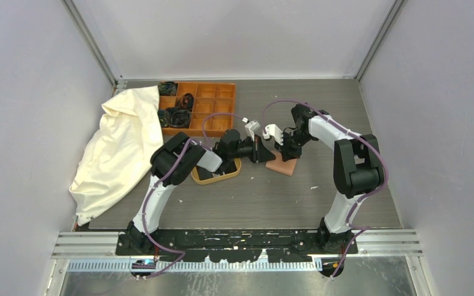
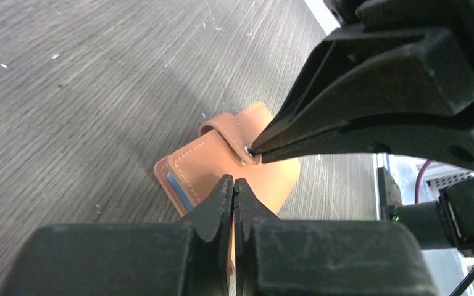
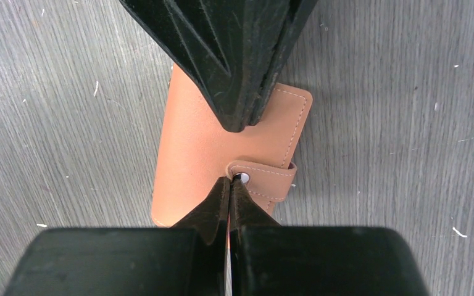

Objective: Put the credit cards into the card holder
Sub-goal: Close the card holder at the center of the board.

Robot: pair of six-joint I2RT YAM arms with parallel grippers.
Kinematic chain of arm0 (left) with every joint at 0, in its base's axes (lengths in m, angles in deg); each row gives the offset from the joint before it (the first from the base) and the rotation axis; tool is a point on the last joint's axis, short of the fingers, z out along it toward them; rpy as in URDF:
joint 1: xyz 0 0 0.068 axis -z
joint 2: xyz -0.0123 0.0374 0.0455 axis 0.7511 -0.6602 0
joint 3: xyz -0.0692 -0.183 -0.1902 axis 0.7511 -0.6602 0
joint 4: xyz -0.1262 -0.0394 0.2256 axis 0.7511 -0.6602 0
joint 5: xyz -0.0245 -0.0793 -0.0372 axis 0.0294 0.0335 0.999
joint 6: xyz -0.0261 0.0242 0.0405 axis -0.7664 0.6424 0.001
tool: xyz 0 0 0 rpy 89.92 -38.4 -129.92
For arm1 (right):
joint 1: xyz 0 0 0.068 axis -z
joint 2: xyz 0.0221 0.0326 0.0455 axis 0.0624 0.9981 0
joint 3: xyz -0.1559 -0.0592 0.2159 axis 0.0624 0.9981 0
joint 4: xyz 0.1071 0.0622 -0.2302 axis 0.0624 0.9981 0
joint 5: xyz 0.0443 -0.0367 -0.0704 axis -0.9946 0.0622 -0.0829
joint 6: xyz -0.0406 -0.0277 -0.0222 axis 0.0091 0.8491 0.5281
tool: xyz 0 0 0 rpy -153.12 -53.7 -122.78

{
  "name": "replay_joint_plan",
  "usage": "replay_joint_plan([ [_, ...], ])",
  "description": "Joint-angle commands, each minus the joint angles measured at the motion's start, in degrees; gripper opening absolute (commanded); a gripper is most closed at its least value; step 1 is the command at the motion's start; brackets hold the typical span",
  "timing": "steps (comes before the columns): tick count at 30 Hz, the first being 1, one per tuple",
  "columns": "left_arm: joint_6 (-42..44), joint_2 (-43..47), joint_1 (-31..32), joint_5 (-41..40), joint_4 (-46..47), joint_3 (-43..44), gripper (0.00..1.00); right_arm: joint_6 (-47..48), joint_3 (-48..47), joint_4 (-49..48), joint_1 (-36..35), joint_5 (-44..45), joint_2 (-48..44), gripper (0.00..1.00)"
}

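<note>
While left jaws, shut empty, rest on the closed holder [image 3: 191,154] mid-frame, right jaws, also shut, touch its snap [image 3: 242,178].

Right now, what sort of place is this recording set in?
Probably a lab robot cell: plain pale walls enclose a grey wood-grain table, two black-and-white arms bolted to its near-edge metal rail.

I get the whole grey wood-grain table [image 1: 271,200] from above and behind; both wrist views, close in, face one tan leather card holder [image 3: 191,142] from opposite sides.
</note>
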Motion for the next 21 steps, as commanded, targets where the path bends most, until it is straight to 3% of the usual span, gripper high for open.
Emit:
replay_joint_plan([
  [1, -3.8, -0.2, 0.1, -3.2, 7.6, 1.2, 0.02, 0.2, 0.4, -0.9, -1.2, 0.3, -1.7, 0.01],
  [21, -5.8, -2.8, 2.2, -5.1, 5.5, 5.7, 0.03, 0.3, 0.0, -1.0, -3.5, 3.9, -1.1, 0.01],
])
